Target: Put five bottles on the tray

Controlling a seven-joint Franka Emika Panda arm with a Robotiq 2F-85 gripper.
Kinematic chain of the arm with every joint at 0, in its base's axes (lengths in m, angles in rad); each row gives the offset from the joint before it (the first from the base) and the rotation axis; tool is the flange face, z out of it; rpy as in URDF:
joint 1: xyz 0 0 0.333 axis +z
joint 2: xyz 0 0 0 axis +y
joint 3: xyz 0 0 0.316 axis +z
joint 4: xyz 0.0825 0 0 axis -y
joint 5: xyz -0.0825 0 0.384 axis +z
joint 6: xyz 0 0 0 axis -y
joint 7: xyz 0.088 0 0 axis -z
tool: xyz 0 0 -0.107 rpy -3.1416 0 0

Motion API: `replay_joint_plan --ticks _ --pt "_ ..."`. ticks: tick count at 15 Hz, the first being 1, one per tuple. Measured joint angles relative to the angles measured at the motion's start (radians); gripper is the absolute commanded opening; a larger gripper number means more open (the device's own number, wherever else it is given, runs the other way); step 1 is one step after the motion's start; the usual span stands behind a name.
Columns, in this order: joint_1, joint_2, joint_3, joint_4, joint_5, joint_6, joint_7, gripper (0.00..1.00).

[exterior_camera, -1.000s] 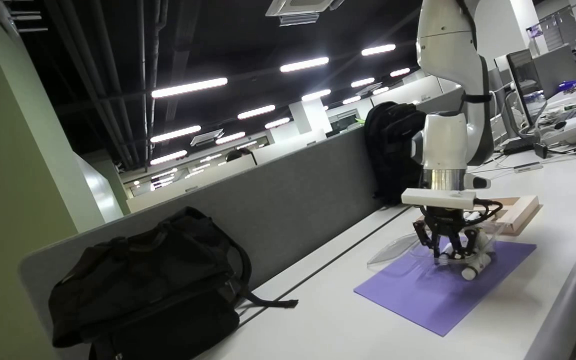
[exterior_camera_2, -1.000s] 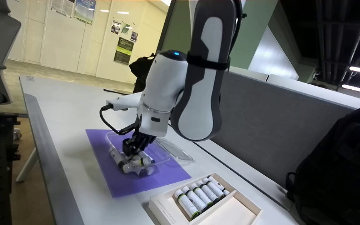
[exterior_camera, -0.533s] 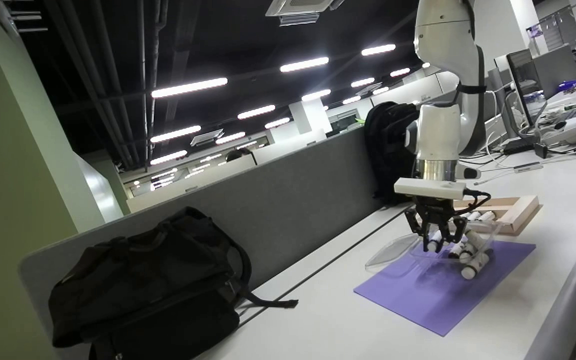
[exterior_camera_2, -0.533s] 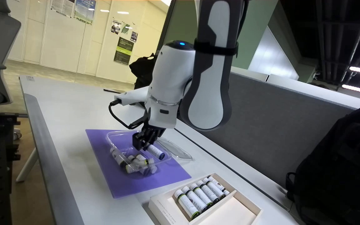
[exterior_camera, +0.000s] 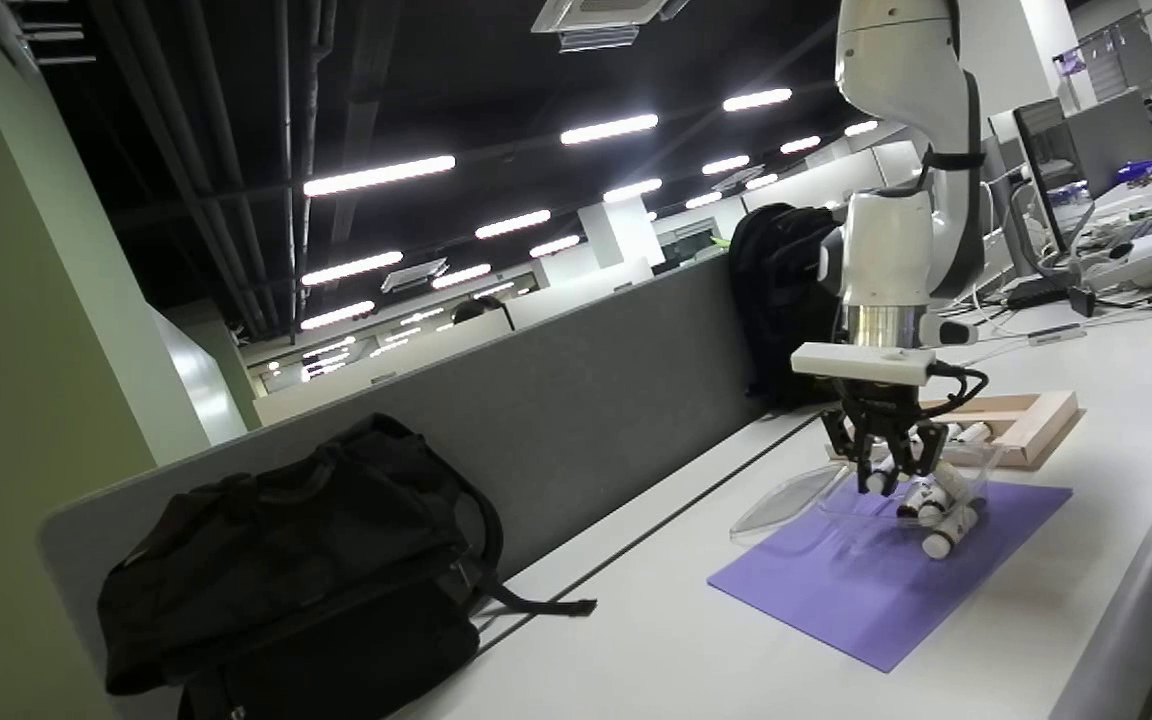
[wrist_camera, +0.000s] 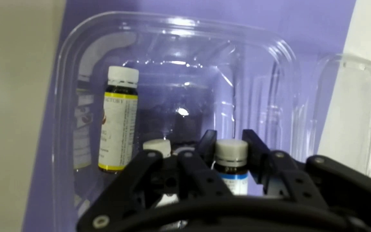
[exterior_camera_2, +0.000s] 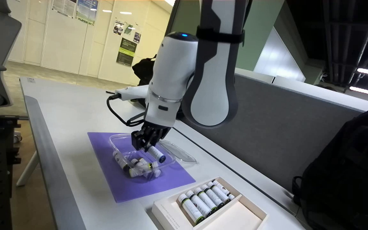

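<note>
My gripper (wrist_camera: 229, 138) is shut on the cap end of a small bottle (wrist_camera: 232, 153) with a white cap and a blue-banded label. In an exterior view the gripper (exterior_camera_2: 141, 145) holds this bottle (exterior_camera_2: 156, 154) tilted, raised over the clear container. It also shows between the fingertips in an exterior view (exterior_camera: 876, 482). Other bottles lie in the clear container, such as a yellow-banded one (wrist_camera: 118, 129). The wooden tray (exterior_camera_2: 235, 212) has two compartments. Several bottles (exterior_camera_2: 191, 208) lie in a row in one; the other is bare. The arm partly hides the tray (exterior_camera: 1041, 428) in an exterior view.
A clear plastic container (wrist_camera: 179, 23) stands on a purple mat (exterior_camera_2: 120, 191). Its clear lid (exterior_camera_2: 179, 151) lies beside it. A grey partition (exterior_camera_2: 286, 127) runs along the desk. Black backpacks (exterior_camera: 286, 570) (exterior_camera_2: 347, 166) stand by the desk.
The gripper was down among the bottles in the clear container a second ago. It has risen, bringing the bottle up out of the pile. Since half a second ago it rose slightly more and the bottle tilted further.
</note>
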Motion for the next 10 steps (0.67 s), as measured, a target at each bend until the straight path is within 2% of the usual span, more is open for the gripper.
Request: replay_joint_plan --ticks 5,10 --pt "-0.084 -0.022 -0.005 -0.002 0.0 0.001 0.039 0.07" --pt "-0.206 -0.022 0.083 -0.017 -0.001 0.001 0.04 0.07"
